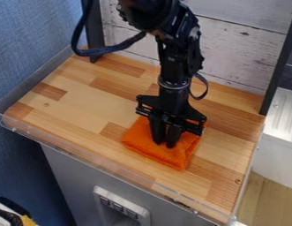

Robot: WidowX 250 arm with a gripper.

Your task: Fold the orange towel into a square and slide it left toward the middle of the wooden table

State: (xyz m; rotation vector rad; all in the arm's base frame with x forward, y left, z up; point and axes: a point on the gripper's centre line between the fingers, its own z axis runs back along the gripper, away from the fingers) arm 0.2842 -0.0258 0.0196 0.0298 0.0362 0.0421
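The black gripper [165, 143] hangs straight down over the middle of the wooden surface, its lower end at an orange cloth [147, 143]. The cloth lies folded into a rough rectangle, turned at an angle, and spreads out to the left, right and front of the gripper. The part of the cloth behind and under the gripper is hidden. Whether any of the cloth is held cannot be made out.
A wooden tabletop [83, 101] has a low clear rim [83, 156] along its front. White plank boards [242, 53] stand behind, between dark posts. A blue wall is at the left. A white ridged unit [283, 110] stands beyond the right edge.
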